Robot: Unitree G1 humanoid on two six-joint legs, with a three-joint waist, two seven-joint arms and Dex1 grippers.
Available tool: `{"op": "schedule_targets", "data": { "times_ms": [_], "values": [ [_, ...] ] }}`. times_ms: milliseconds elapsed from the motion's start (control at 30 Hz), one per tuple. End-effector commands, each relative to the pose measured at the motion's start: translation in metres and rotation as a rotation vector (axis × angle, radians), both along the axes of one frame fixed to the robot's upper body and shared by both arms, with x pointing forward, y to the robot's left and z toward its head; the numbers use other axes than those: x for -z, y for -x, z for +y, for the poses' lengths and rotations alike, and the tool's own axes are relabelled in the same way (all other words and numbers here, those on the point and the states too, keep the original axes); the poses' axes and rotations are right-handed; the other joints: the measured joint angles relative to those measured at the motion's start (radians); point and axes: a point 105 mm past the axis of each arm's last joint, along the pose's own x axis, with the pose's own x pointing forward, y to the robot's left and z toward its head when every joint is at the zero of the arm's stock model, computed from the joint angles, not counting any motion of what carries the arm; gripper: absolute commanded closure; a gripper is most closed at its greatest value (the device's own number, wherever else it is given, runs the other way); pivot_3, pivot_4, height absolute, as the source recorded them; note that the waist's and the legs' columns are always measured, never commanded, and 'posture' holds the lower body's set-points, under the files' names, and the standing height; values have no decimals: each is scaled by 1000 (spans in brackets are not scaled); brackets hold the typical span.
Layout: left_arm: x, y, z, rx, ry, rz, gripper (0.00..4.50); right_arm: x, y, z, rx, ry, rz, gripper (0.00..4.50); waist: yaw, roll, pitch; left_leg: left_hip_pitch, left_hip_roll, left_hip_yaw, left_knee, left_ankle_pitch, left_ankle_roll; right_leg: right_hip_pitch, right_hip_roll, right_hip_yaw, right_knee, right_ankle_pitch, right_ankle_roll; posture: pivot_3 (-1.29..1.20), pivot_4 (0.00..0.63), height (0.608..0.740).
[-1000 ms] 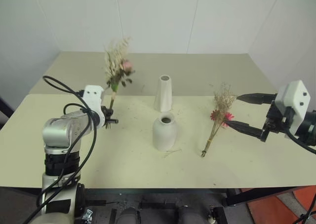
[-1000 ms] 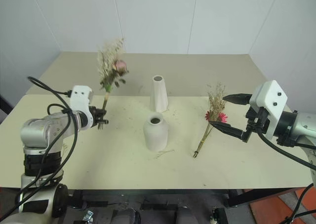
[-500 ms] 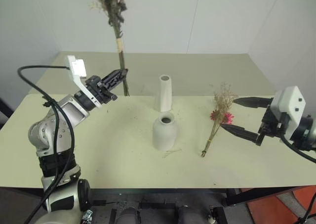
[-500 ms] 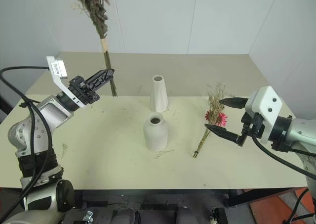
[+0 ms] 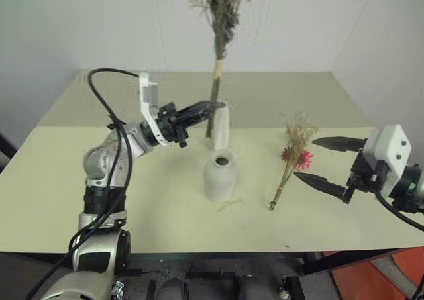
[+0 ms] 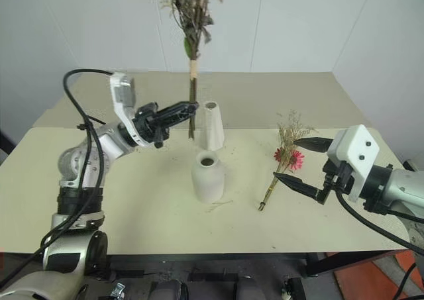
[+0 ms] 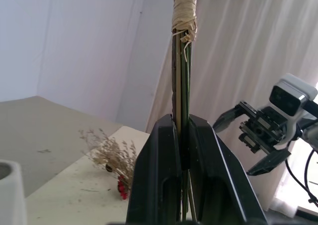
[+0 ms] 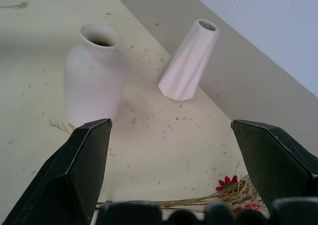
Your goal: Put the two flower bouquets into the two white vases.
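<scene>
— so where do we stand with the rose bunch (image 6: 191, 22)?

— we've got it upright in our left gripper (image 6: 190, 106), fingers (image 7: 161, 175) pressed together on the lower stems, just under the twine wrap. the blooms run up past the top of the head views. the gripper sits just beside the tall vase (image 6: 212, 125), on its left side, level with the mouth, and the stem ends hang down next to the vase wall, outside it.

— and the short vase (image 6: 207, 177)?

— we see it standing just in front of the tall vase, nearer us, apart from it. both are upright on the table (image 6: 132, 200), mouths showing nothing inside.

— the daisy bunch (image 6: 283, 161)?

— it lies flat on the table, well to the right of the tall vase, flower heads pointing away from us and stem ends toward the front edge. the pink daisies sit partway up among the beige sprigs.

— our right gripper (image 6: 302, 165)?

— spread wide, holding nothing. it hovers just right of the daisy bunch, farther still from the tall vase, fingers (image 8: 84, 160) aimed across toward both vases. neither fingertip touches the sprigs.
</scene>
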Motion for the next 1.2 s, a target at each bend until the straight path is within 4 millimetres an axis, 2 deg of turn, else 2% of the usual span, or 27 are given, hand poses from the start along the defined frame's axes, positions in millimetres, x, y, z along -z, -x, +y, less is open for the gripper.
{"op": "schedule_targets", "data": {
  "times_ms": [33,233,333,533,700,1000,1200],
  "values": [
    [-6,9,-8,35,2,-67,4474,-13,5,-2,18,1,-51,0,1,0,0,0,0,0,0,0,0,0,0,0,0,0,0,0,150,740],
    [8,14,-12,49,-32,-69,4474,-13,5,-1,22,-1,-49,0,1,0,0,0,0,0,0,0,0,0,0,0,0,0,0,0,150,740],
    [2,9,-9,16,3,-70,4474,-13,5,-1,19,-2,-48,0,2,0,0,0,0,0,0,0,0,0,0,0,0,0,0,0,150,740],
    [-18,-15,-8,-64,51,-111,4474,-14,2,2,7,-9,-48,0,4,0,0,0,0,0,0,0,0,0,0,0,0,0,0,0,150,740],
    [-31,-43,-17,-138,66,-143,4474,-13,2,5,3,-18,-53,0,7,0,0,-1,-1,-1,0,0,0,0,0,-1,-1,0,0,0,150,740],
    [-37,-89,-31,-363,84,-119,4474,-9,7,10,24,-43,-58,0,8,-1,1,-3,-1,-1,0,0,0,-1,0,-1,-1,0,1,0,150,740],
    [-33,-106,-36,-500,64,-118,4474,-7,11,13,36,-58,-58,0,11,-1,1,-4,-1,-2,0,0,0,-2,0,-1,-2,1,1,0,150,740]
  ]
}}
